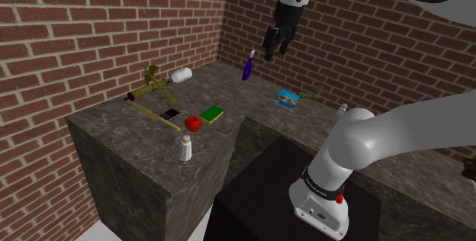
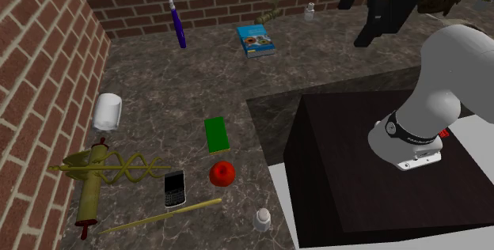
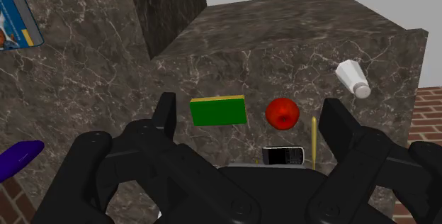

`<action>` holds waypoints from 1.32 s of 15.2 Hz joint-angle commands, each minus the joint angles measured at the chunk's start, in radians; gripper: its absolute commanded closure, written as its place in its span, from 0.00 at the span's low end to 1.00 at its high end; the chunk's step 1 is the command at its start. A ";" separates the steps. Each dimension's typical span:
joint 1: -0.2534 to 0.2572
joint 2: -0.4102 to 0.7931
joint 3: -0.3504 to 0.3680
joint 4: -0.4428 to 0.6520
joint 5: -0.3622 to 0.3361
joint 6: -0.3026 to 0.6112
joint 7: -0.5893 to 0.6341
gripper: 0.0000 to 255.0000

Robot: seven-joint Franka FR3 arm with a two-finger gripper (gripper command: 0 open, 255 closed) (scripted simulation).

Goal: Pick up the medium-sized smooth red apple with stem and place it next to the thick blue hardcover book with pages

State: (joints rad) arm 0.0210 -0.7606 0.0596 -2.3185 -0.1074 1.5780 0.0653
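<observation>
On the shoulder view's left, you had an olive-yellow rack (image 1: 152,83) lying by the brick wall. A white cup (image 1: 181,75) lay on its side just beyond it, and a long yellow stick (image 1: 156,115) stretched across the dark marble counter (image 1: 114,133). Next came a black phone (image 1: 172,114), then the red apple (image 1: 194,123). The apple sat on the counter between the phone and a green block (image 1: 213,114), near both and touching neither. A white shaker (image 1: 185,149) stood closer to the counter's front edge.

Further right, a purple bottle (image 1: 247,67) showed near the corner of the brick walls. Your gripper (image 1: 274,49) hung high above the counter, holding nothing, its two fingers spread wide. In the wrist view the apple lay well beyond them, untouched. To the right the blue book (image 1: 287,100) lay flat, well apart from the apple, and a small white bottle (image 1: 343,110) stood past it.
</observation>
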 commanded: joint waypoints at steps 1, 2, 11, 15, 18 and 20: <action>0.000 0.000 0.000 0.000 0.000 0.000 0.000 0.00; -0.002 0.029 0.008 -0.005 0.006 0.022 0.020 0.00; -0.023 0.330 0.072 0.010 0.046 0.210 0.195 0.00; -0.031 0.481 0.093 0.049 0.053 0.280 0.268 0.00; -0.035 0.600 0.104 0.090 0.053 0.326 0.321 0.00; -0.036 0.680 0.109 0.123 0.052 0.352 0.355 0.00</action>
State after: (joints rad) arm -0.0127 -0.1269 0.1677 -2.2145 -0.0531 1.9141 0.4041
